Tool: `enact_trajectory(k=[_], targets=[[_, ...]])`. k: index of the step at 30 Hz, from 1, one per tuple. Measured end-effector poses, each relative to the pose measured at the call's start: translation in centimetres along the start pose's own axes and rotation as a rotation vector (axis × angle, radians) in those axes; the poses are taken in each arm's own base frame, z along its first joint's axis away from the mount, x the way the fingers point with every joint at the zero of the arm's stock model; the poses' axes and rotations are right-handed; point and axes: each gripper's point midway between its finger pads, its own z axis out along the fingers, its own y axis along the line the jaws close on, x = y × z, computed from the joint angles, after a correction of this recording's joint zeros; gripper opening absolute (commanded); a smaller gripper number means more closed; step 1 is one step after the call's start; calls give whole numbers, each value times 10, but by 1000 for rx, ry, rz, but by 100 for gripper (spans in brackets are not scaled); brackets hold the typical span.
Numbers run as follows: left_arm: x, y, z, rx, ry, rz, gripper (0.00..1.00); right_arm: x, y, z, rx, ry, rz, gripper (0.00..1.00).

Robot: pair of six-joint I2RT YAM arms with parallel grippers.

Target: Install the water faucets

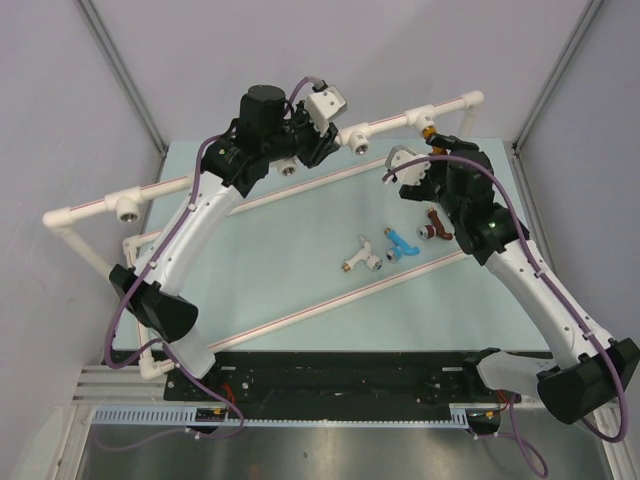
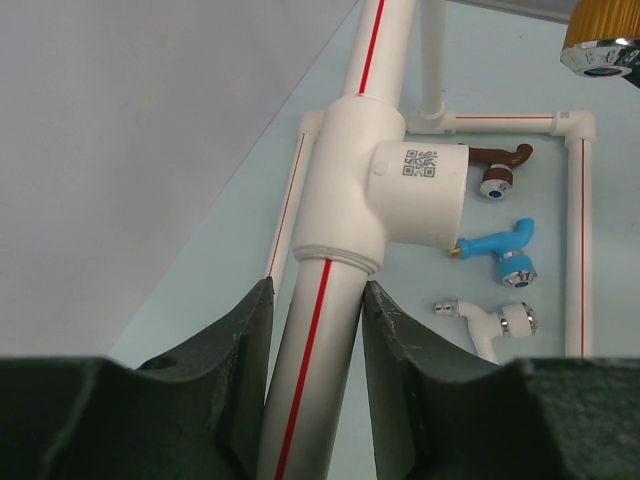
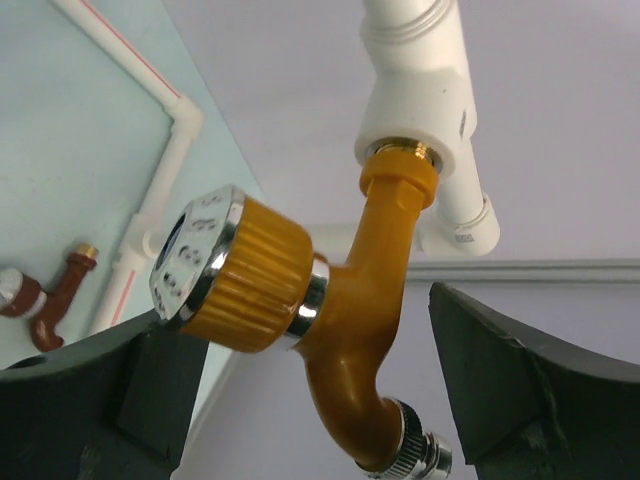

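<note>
The orange faucet (image 3: 370, 290) hangs screwed into a white T-socket (image 3: 415, 90) of the pipe frame; in the top view the orange faucet (image 1: 431, 129) is at the frame's far right. My right gripper (image 3: 305, 330) is open, its fingers on either side of that faucet, the left one close under the knob. My left gripper (image 2: 315, 330) is shut on the raised pipe (image 2: 310, 380) just below another T-socket (image 2: 385, 190). The white faucet (image 1: 360, 256), blue faucet (image 1: 402, 243) and dark red-brown faucet (image 1: 436, 229) lie loose on the mat.
The white pipe frame (image 1: 200, 182) with red stripes runs diagonally across the back, with open T-sockets (image 1: 126, 207) along it. A lower pipe rectangle (image 1: 330, 295) lies on the green mat. Grey walls close in on both sides.
</note>
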Motion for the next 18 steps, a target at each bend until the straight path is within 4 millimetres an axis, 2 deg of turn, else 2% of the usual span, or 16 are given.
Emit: enact_trajectory(k=[2, 3, 5, 6, 8, 9, 11, 15, 18], targets=[[0, 0, 0, 0, 0, 0, 0, -5, -1, 4, 14, -22, 49, 77], [0, 1, 0, -3, 0, 1, 0, -7, -1, 5, 15, -29, 70, 67], [0, 2, 0, -8, -1, 3, 0, -8, 5, 8, -2, -43, 124, 54], [1, 3, 0, -8, 1, 3, 0, -8, 6, 9, -6, -48, 138, 40], [1, 3, 0, -10, 0, 5, 0, -9, 5, 9, -14, -74, 166, 25], [2, 4, -1, -15, 4, 7, 0, -9, 2, 8, -9, -87, 186, 13], [1, 6, -2, -18, 3, 11, 0, -9, -1, 9, -16, -116, 221, 2], [2, 7, -3, -19, 5, 8, 0, -13, 2, 10, -46, -181, 463, 0], [2, 8, -3, -22, 2, 9, 0, -20, 1, 10, -94, -254, 762, 0]])
